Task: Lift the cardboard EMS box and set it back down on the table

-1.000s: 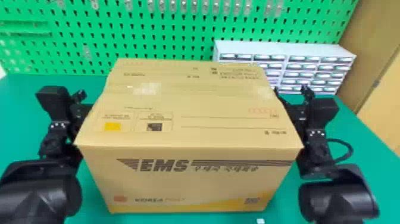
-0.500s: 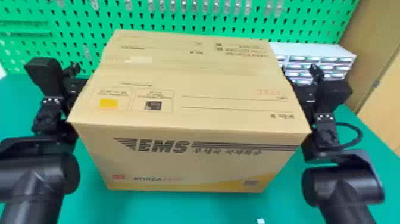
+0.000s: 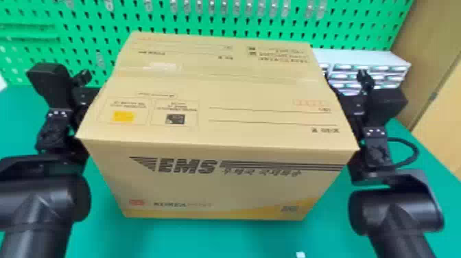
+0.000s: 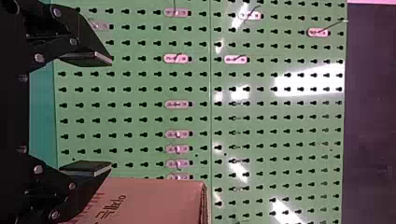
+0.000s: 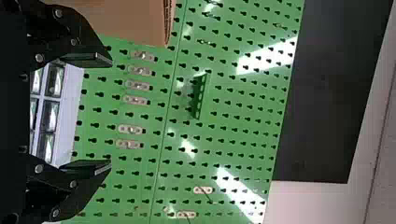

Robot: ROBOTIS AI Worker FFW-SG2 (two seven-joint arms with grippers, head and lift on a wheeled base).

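Note:
The cardboard EMS box [image 3: 219, 185] is held up above the green table between both arms, its printed front facing me. Against its left side is my left gripper [image 3: 84, 80]; my right gripper [image 3: 360, 82] is at its right side. The left wrist view has the left gripper [image 4: 109, 114] open, one finger beside the box [image 4: 154, 200] and nothing between the two. Likewise open is the right gripper [image 5: 109, 114] in the right wrist view, with the box [image 5: 135, 21] alongside one finger. Where the arms touch the box sides is partly hidden.
A green pegboard [image 3: 103, 20] with small hooks rises behind the table [image 3: 192, 240]. A white unit of small drawers [image 3: 394, 60] stands at the back right, behind my right gripper. A small white piece [image 3: 300, 254] lies near the table's front edge.
The box has risen off the table and come closer to the head camera, covering more of the pegboard and part of the drawer unit. Both arms have risen with it, at its sides.

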